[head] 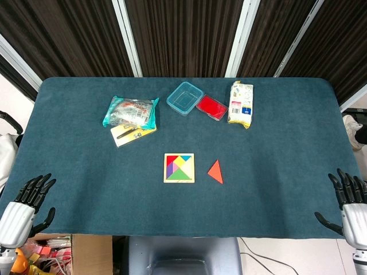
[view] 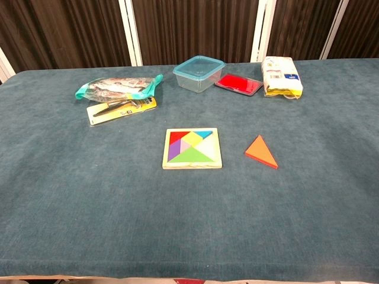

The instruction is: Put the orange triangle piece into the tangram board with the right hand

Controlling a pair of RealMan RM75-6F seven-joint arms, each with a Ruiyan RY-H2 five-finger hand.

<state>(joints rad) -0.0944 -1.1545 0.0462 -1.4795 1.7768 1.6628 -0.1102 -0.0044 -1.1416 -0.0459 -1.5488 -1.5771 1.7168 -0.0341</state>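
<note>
Orange and flat, the triangle piece (head: 215, 171) lies on the cloth just right of the tangram board (head: 179, 168), whose right side looks unfilled, likely its slot. Bare table (head: 275, 189) runs from there to the right hand (head: 347, 197), fingers apart and empty at the near edge. The left hand (head: 28, 200) idles likewise, near left.
</note>
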